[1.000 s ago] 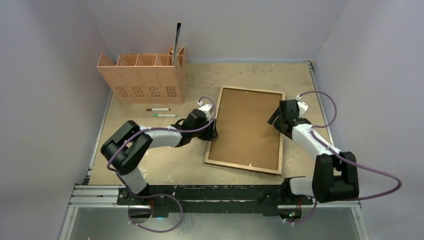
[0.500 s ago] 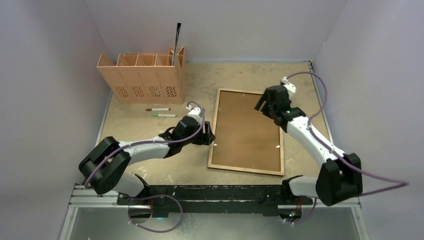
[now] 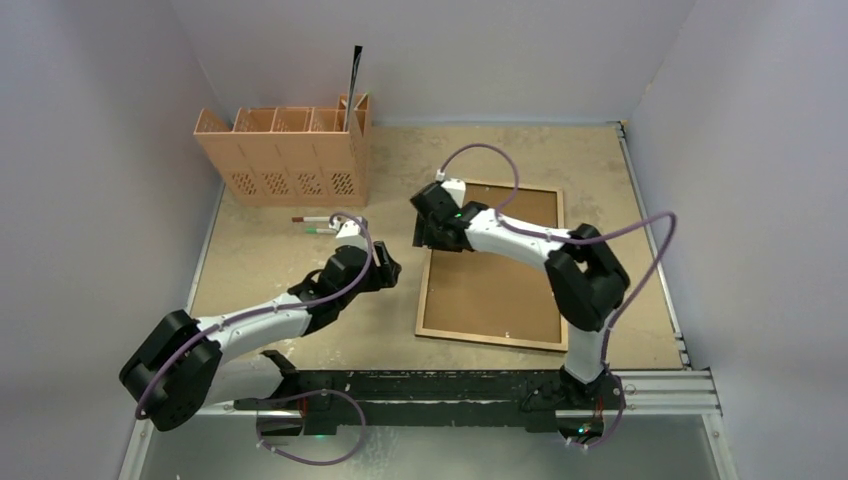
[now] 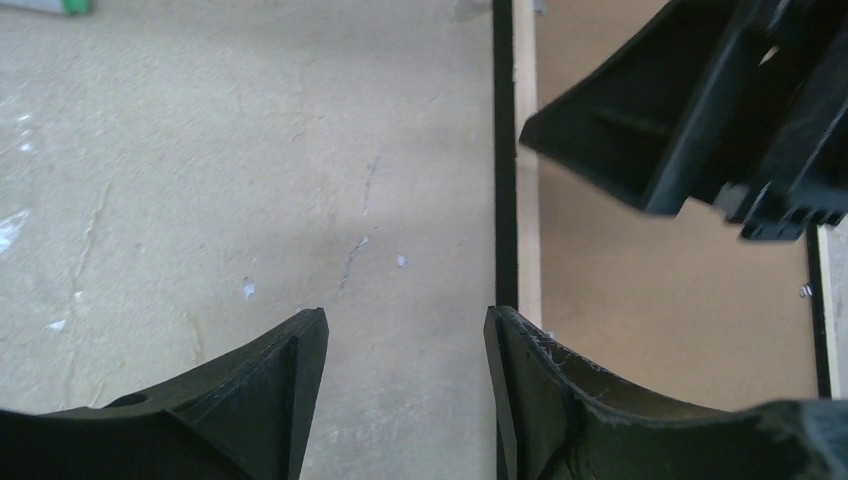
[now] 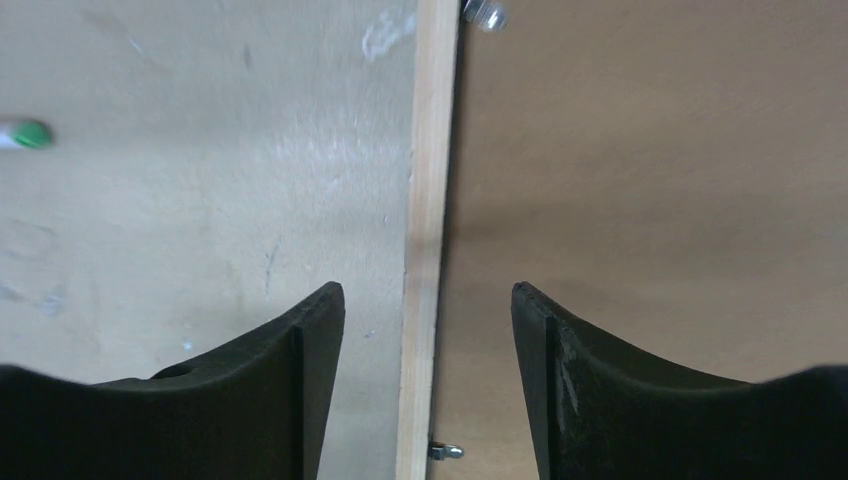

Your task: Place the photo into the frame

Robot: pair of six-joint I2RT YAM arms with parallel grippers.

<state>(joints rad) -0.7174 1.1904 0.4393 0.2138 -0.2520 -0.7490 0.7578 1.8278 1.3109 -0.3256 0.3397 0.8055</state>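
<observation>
The frame [image 3: 424,300] lies face down on the table, its light wood back up, with the brown backing board [image 3: 495,280] in it. The photo is not in view. My left gripper [image 3: 392,268] is open and empty over bare table just left of the frame's left edge [image 4: 527,150]; its own view shows it [image 4: 405,315] there. My right gripper [image 3: 428,236] is open and empty, and straddles the frame's left rail [image 5: 430,150] near the middle, as its wrist view [image 5: 428,290] shows. It also appears in the left wrist view [image 4: 700,110].
A tan slotted rack [image 3: 285,155] stands at the back left with a thin black sheet [image 3: 354,85] upright in it. A red marker [image 3: 315,219] and a green marker [image 3: 322,229] lie in front of it. A metal clip [image 5: 445,451] sits on the frame's rail.
My right arm has swung from the frame's right side across to its far left edge. My left gripper has drawn back left, off the frame's edge. The frame turned slightly.
</observation>
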